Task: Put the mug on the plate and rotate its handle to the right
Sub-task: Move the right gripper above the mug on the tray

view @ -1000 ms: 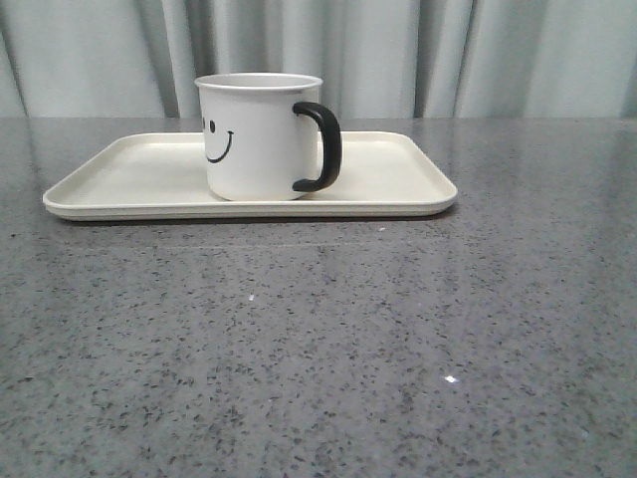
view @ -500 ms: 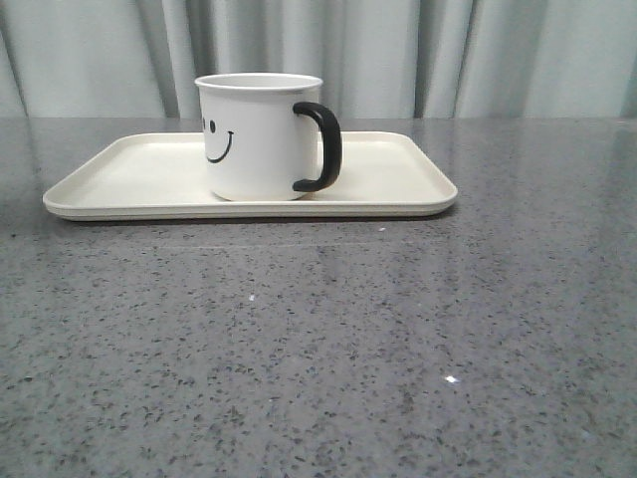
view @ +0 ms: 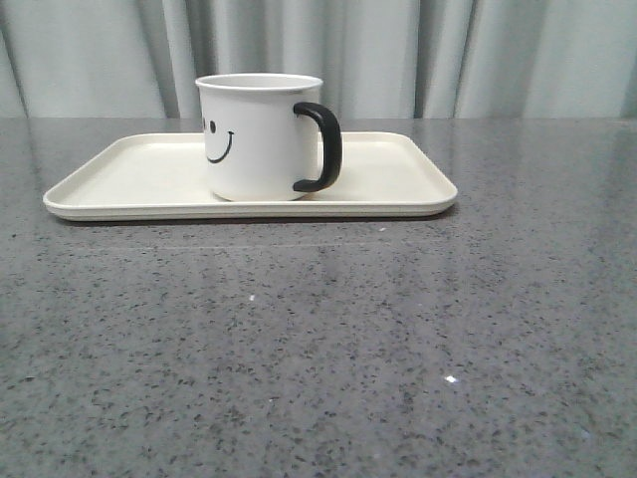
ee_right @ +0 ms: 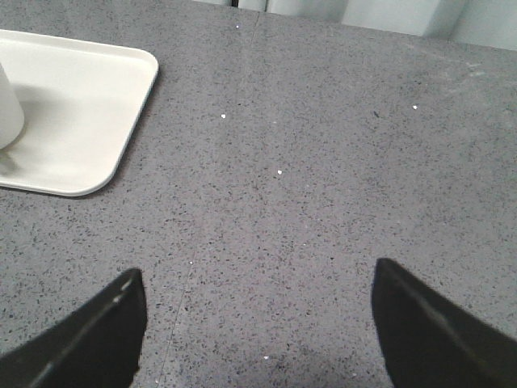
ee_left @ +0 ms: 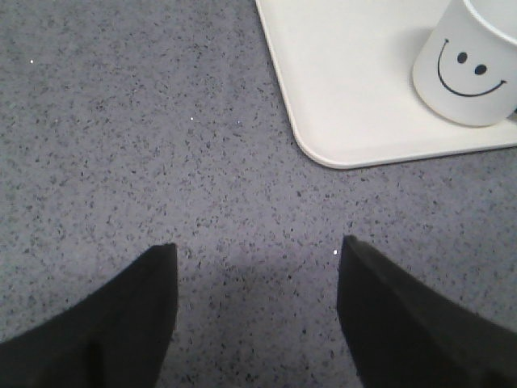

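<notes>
The mug (view: 261, 137) stands upright on the plate (view: 149, 174), at about the plate's middle as seen from the front, with its handle (view: 321, 146) sticking out toward the robot's right. From the front only a sliver of the smiley face shows, curling round the mug's left side; the left wrist view takes in the whole grin, and shows the mug sitting near the plate's front rim. The right wrist view catches just the edge of the mug and the plate's right-hand rounded corner. Neither arm appears in the front view — only the wrist cameras show them. The left gripper (ee_left: 257, 311) hovers over bare grey speckled table (view: 398, 329) in front of the plate's left corner, its jaws spread wide with nothing between them. The right gripper (ee_right: 257, 327) hangs well off to the plate's right, jaws parted wider yet and likewise holding nothing. The table lies bare in front of the plate and to its right, and a pale curtain (view: 398, 50) closes off the far edge.
</notes>
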You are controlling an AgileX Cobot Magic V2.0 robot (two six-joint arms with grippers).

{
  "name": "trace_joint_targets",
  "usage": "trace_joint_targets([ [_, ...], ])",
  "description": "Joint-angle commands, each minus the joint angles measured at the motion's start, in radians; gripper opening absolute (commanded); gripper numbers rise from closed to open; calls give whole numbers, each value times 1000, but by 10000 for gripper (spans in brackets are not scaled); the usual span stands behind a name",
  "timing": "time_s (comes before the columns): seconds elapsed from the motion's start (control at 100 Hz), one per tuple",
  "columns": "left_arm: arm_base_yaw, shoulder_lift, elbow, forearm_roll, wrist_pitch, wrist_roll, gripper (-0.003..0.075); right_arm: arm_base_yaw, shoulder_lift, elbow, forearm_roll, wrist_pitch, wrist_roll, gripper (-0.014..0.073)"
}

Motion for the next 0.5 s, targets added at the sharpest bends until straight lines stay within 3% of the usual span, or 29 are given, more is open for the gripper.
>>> trace_joint_targets([
  [0.0,1,-48,20,-10,-69,-7,430,-8,13,-33,-2,-73,-3,574],
  [0.49,1,-97,62,-10,-69,-7,430,-7,17,-33,26,-141,-3,574],
])
